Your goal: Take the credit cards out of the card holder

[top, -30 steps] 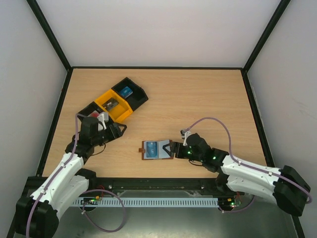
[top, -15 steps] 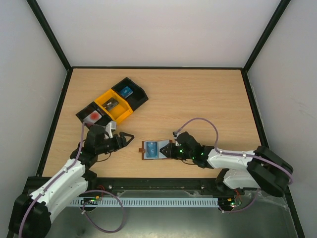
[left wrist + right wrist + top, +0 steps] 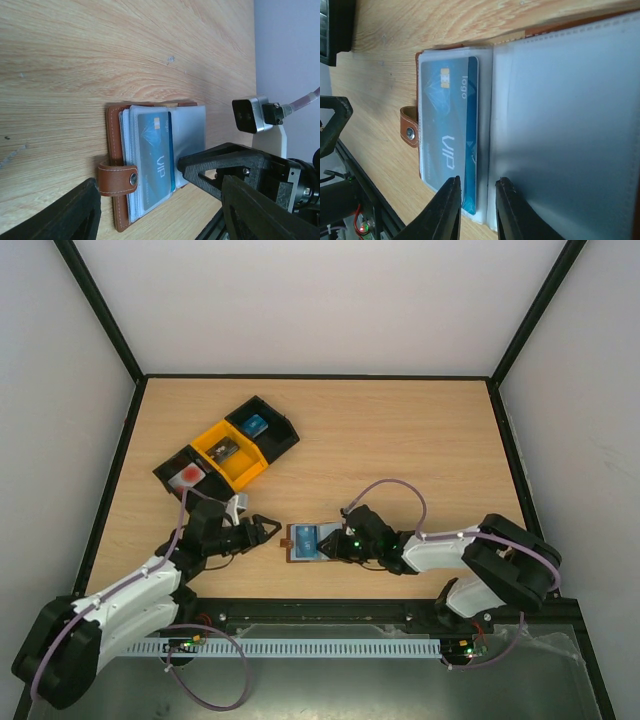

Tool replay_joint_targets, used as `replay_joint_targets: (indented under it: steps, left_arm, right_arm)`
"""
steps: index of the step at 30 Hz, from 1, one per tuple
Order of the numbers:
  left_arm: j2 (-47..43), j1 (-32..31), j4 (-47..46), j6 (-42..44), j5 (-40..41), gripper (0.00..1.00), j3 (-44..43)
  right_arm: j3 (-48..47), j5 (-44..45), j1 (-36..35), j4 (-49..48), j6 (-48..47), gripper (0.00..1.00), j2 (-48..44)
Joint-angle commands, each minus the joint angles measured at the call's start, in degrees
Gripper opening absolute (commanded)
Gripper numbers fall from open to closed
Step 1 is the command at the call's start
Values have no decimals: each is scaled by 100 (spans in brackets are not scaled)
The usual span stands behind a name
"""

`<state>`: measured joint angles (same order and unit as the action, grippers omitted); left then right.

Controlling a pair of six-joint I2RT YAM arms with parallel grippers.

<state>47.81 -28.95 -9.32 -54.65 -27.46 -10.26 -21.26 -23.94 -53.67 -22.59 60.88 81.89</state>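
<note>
The brown card holder (image 3: pixel 303 540) lies open on the table near the front edge. A blue credit card (image 3: pixel 152 150) marked VIP sits in its left clear pocket (image 3: pixel 445 130), one long edge poking out toward the fold. My right gripper (image 3: pixel 325 545) lies over the holder's right half. Its jaws (image 3: pixel 479 200) are drawn close, with that card edge in the narrow gap. Whether they pinch it does not show. My left gripper (image 3: pixel 262 530) stands open just left of the strap (image 3: pixel 117 180), touching nothing. Three more cards lie in the trays.
A row of three trays stands at the back left. The black one (image 3: pixel 172 468) holds a white card with a red blotch, the yellow one (image 3: pixel 240 468) a dark card, and the other black one (image 3: pixel 280 435) a blue card. The table's front rail (image 3: pixel 320 615) runs close in front of the holder.
My left gripper came away from the trays to the holder's left side. My right gripper slid left onto the holder and its jaws narrowed from wide open.
</note>
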Motion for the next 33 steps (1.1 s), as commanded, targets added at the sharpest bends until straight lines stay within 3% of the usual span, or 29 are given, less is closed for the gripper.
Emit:
replay_joint_targets:
  steps: [1,10,20,26,33]
  left_arm:
    - [399,-177,-626,-52,-67,66,0]
    - [1139,-601,-1107,-140,233,62,-167]
    - [1668,-803,-1443,-144,383,38,-169]
    - [2089,-970,-1497,-15,417,35,-266]
    - [2616,-1361,-1469,-94,546,23,-393]
  right_arm:
    - [-73,-52,-56,-294,49,20,153]
    - [49,-263,-90,-642,124,17,461]
    - [70,-303,-94,-791,151,16,583]
    - [185,-168,-92,-830,260,15,382]
    - [326,-36,-96,-1011,533,16,297]
